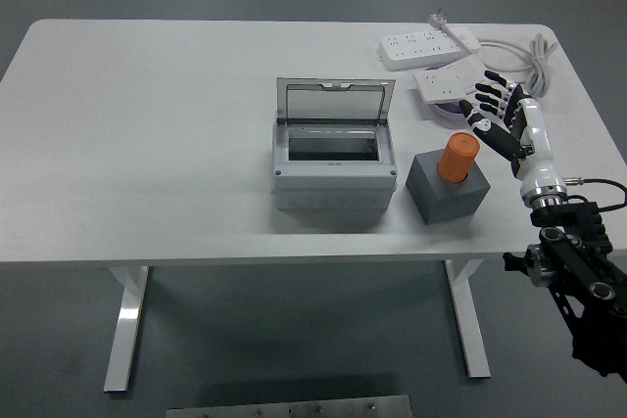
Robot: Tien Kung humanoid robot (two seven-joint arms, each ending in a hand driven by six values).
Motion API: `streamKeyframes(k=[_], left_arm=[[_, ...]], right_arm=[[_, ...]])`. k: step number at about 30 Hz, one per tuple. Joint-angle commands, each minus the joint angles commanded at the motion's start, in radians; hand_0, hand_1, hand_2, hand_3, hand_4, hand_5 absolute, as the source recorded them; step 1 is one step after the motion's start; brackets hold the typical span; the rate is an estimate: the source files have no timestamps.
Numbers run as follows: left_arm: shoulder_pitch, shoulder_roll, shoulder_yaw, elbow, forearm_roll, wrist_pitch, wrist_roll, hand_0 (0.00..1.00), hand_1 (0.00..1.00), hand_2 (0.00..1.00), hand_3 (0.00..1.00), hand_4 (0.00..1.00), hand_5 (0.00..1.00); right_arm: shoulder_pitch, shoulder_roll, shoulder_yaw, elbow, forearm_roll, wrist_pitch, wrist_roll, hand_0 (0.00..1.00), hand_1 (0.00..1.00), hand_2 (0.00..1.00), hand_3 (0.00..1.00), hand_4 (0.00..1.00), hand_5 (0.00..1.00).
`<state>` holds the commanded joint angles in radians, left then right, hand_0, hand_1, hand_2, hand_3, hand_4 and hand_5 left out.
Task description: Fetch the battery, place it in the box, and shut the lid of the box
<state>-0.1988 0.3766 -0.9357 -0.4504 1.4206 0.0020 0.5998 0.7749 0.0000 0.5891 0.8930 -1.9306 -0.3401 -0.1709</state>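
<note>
A: Where do we find the orange cylindrical battery (457, 159)?

B: It stands upright in the dark grey block holder (448, 186), right of the table's centre, at about three o'clock from the grey plastic box with the hinged clear lid (331, 157). We judge it sits there so its top half stays free for fingers to close around it.

A: And our right hand (502, 111)?

B: The white and black five-fingered hand hovers at about two o'clock from the battery, just beside it but apart. Its fingers are spread and grasp nothing. We read that as readiness to wrap the cylinder from the side.

A: Is the box ready?

B: Yes. The lid stands tilted up at the box's twelve o'clock edge, so the dark opening is exposed towards us. That leaves a clear path from the holder at three o'clock over to the opening.

A: Our left arm?

B: We do not see it at all.

A: Anything in the way?

B: Two white power strips (428, 45) lie at ten o'clock from the hand and a coiled white cable (519, 56) at twelve o'clock, near the far edge of the white table (147, 144). A purple disc (448, 111) peeks out under the nearer strip. We judge the fingers could brush that strip on the approach.
</note>
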Motion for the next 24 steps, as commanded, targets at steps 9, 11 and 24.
streamKeyframes(k=[9,11,24], left_arm=[[0.008,-0.006,-0.002,-0.001,0.004,0.002,0.003,0.632,0.698,0.573,0.541,0.500,0.002],[0.010,-0.007,-0.002,-0.001,0.005,0.002,0.003,0.632,0.698,0.573,0.541,0.500,0.002],[0.000,-0.007,0.003,0.000,0.005,0.000,-0.004,0.632,0.698,0.573,0.541,0.500,0.002]], right_arm=[[-0.005,0.000,0.018,-0.014,0.030,0.002,0.026,0.131,0.233,0.281,0.369,0.298,0.002],[-0.006,0.000,0.021,-0.017,0.036,0.003,0.032,0.131,0.233,0.281,0.369,0.298,0.002],[-0.008,0.000,0.017,-0.032,0.051,0.027,0.050,0.294,0.397,0.480,0.609,0.546,0.036]])
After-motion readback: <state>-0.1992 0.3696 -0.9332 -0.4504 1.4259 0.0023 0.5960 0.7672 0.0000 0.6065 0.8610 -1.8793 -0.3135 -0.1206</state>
